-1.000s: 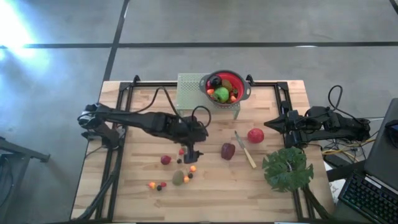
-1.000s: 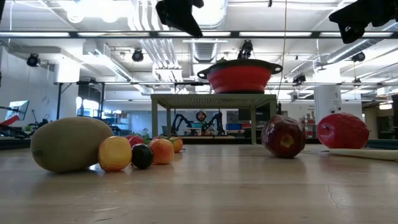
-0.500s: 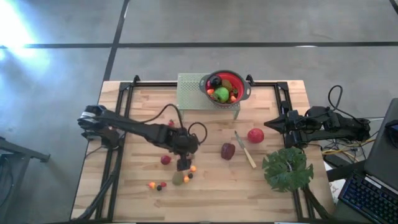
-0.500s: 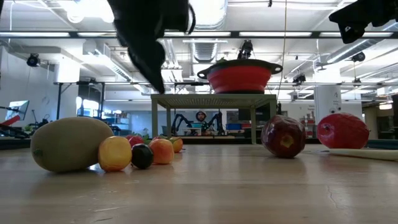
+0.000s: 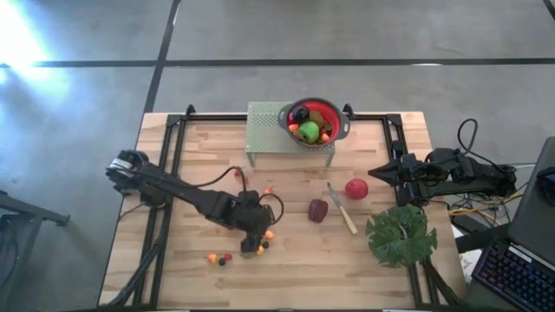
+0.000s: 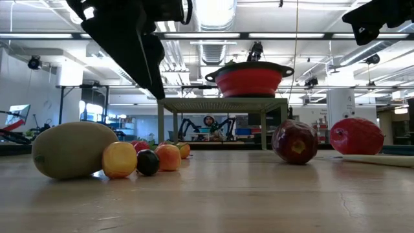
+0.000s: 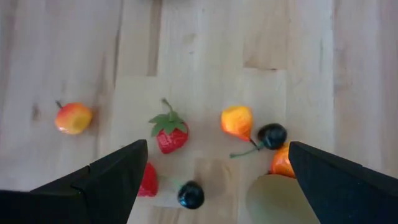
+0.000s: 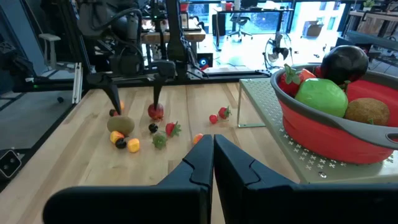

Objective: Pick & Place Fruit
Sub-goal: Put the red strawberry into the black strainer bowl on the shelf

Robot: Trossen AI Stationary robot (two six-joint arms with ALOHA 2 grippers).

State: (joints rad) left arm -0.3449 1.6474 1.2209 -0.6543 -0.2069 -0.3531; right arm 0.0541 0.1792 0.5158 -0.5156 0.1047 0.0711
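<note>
Left pincer sits over the loose fruit cluster at 7 o'clock on the worktop, fingers spread wide, nothing between them. Under it in the left wrist view: strawberry, small orange piece, dark berry, second berry, peach-coloured piece, kiwi at the frame edge. Low view shows the kiwi resting on the wood, small pieces touching beside it. Dark maroon fruit near worktop centre, red apple at 3 o'clock of it, knife between them. Red colander on the green rack at 12 o'clock holds a green apple and others. Right pincer parked at the 3 o'clock edge, closed, empty.
</note>
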